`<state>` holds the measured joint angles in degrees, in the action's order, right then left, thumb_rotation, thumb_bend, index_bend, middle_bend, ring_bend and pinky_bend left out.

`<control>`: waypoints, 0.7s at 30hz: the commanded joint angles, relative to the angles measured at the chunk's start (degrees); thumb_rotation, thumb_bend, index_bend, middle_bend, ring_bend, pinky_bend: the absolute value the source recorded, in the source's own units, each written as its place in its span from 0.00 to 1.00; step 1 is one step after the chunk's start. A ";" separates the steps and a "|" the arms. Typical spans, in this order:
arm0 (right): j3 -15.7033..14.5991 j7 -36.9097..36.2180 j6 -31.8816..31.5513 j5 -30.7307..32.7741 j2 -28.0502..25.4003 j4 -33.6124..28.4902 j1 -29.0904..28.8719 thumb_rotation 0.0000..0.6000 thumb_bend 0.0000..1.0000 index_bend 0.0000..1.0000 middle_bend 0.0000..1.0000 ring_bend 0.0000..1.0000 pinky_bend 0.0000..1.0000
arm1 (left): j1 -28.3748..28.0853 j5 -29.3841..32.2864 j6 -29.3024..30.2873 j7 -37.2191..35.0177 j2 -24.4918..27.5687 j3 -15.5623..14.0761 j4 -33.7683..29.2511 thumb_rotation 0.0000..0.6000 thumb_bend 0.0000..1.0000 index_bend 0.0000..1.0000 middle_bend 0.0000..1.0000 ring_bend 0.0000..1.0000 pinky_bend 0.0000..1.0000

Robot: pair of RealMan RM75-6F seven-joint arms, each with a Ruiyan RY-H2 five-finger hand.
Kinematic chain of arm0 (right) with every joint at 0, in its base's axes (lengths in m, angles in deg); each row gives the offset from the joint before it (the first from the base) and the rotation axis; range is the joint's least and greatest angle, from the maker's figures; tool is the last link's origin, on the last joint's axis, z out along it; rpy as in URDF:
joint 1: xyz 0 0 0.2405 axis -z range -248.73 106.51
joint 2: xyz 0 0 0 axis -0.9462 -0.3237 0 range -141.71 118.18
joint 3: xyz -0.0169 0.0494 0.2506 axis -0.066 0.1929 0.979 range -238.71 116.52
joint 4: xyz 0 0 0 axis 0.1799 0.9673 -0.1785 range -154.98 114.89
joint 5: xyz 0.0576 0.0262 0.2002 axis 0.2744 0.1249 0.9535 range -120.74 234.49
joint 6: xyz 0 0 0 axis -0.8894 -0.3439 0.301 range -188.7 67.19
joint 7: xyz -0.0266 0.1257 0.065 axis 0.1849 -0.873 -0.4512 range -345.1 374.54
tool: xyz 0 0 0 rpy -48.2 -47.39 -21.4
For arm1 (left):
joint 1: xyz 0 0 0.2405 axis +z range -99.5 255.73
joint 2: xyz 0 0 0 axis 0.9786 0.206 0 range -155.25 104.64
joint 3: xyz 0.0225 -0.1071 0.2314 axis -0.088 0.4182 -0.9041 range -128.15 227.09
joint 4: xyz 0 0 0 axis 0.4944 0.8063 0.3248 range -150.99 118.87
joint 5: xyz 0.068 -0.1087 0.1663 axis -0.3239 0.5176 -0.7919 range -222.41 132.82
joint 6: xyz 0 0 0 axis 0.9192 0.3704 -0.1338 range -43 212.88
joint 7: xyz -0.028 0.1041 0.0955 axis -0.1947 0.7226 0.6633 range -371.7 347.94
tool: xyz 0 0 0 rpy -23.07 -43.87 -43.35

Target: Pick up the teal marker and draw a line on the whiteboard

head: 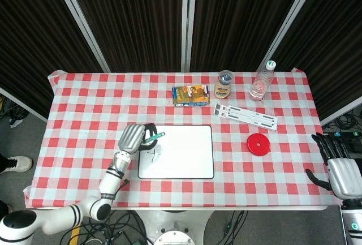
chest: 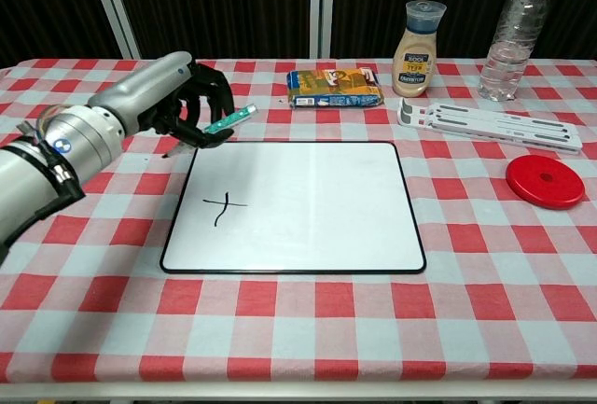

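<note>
Presently, the teal marker is held in the curled fingers of the left hand, raised just past the whiteboard at its ten o'clock corner, with the marker tilted and its cap end pointing toward two o'clock. A crossed black mark is seen on the board toward nine o'clock. The right hand is seen only in the head view, off the worktop at four o'clock, fingers spread and nothing held. Beyond the board, a snack packet lies at twelve o'clock, with a sauce bottle, a water bottle, a white stand and a red disc set toward two o'clock.
</note>
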<state>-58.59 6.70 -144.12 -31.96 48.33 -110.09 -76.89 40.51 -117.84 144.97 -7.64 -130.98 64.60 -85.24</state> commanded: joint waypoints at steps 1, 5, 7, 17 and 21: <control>0.03 -0.10 0.19 0.06 0.14 0.16 -0.14 1.00 0.19 0.00 0.06 0.00 0.00 | -2.01 5.29 -6.93 15.40 7.07 -2.12 0.58 1.00 0.41 0.57 0.57 0.63 0.81; -0.02 -0.18 0.05 -0.22 0.28 0.25 -0.20 1.00 0.19 0.00 0.06 0.00 0.00 | -2.07 9.37 -7.79 21.04 8.05 -2.58 0.74 1.00 0.41 0.57 0.56 0.61 0.80; -0.02 -0.14 -0.04 -0.14 0.27 0.24 -0.12 1.00 0.19 0.00 0.06 0.00 0.00 | -2.12 11.18 -8.66 21.71 8.24 -2.57 0.71 1.00 0.41 0.56 0.55 0.60 0.80; -0.05 0.09 -0.85 0.41 -0.05 -0.06 0.60 1.00 0.19 0.00 0.06 0.00 0.00 | -3.03 18.95 -9.55 28.72 11.32 -3.48 -5.30 1.00 0.40 0.12 0.18 0.25 0.56; 0.13 0.11 -1.43 0.64 -0.53 -0.22 0.94 1.00 0.19 0.00 0.06 0.00 0.00 | -0.39 15.78 -2.92 26.33 15.10 -3.26 -11.90 1.00 0.40 0.09 0.13 0.19 0.47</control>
<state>-58.50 6.82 -145.48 -31.37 47.87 -110.28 -76.01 38.37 -99.40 137.66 19.87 -118.98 61.29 -92.30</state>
